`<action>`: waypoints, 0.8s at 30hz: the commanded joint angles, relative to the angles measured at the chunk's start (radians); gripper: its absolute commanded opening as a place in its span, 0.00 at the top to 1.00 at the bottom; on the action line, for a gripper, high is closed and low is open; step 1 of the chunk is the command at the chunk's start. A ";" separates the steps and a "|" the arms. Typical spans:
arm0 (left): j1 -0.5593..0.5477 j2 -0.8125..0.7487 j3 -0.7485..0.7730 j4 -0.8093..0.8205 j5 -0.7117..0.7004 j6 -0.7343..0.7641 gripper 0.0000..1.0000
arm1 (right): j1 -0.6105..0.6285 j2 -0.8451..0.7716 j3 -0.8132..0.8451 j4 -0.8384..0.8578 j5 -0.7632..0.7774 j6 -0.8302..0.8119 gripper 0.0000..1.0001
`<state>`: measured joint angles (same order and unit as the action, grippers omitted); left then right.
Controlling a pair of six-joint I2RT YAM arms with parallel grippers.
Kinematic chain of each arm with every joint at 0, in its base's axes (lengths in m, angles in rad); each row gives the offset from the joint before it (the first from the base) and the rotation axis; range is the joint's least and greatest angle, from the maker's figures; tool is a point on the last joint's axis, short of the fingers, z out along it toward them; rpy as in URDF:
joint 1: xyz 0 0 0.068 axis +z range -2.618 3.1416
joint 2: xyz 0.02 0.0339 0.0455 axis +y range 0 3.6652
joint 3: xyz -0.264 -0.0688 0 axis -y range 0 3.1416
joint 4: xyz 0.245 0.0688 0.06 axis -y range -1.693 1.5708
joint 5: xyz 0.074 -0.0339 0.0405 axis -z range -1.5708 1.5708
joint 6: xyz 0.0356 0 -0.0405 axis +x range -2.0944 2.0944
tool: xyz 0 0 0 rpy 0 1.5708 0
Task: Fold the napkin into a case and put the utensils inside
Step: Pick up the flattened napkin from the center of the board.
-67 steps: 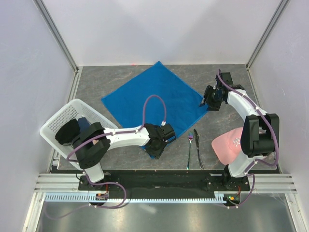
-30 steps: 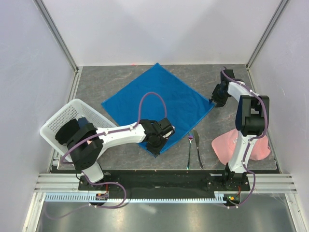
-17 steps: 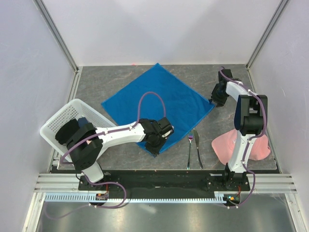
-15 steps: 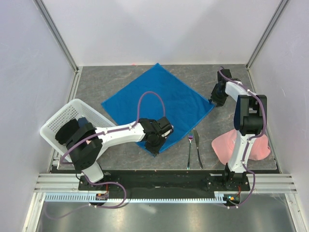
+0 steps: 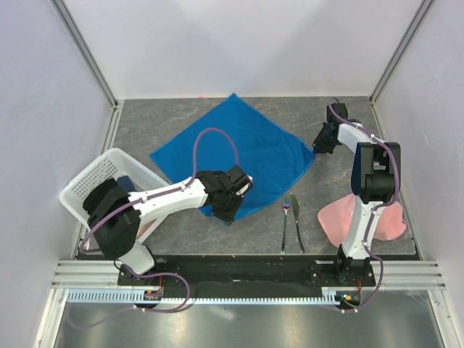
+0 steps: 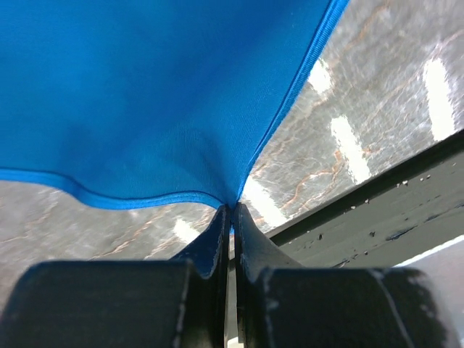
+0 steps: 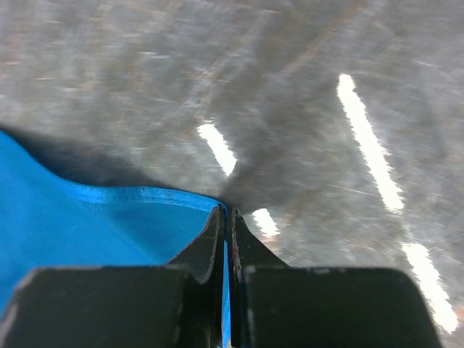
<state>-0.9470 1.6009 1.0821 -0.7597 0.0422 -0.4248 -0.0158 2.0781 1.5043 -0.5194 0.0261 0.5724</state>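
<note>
While pinching the napkin (image 5: 232, 148) by its near and right corners, with left gripper (image 6: 232, 210) and right gripper (image 7: 226, 214) both shut tight, likely starting the first fold; next, lift both across together

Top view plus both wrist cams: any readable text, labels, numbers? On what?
No text is readable in any view.
On the napkin: nothing, it is plain.
On the pink cap: partly behind the right arm, no legible mark.
On the orange tags below the arms: too small to read.
</note>
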 commanded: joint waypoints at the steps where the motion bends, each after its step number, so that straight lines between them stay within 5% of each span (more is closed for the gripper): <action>1: 0.043 -0.087 0.051 -0.029 -0.071 -0.006 0.98 | 0.010 -0.119 -0.013 0.085 -0.106 0.063 1.00; 12: 0.132 -0.226 0.413 -0.214 -0.255 0.035 0.98 | -0.030 -0.527 -0.021 -0.019 -0.232 0.196 1.00; 24: 0.139 -0.429 0.859 -0.267 -0.355 0.158 0.98 | -0.102 -0.885 0.324 -0.246 -0.229 0.210 1.00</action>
<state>-0.8089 1.2495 1.8038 -1.0077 -0.2619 -0.3725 -0.1108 1.2537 1.6932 -0.6750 -0.1898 0.7708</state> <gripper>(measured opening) 0.062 0.010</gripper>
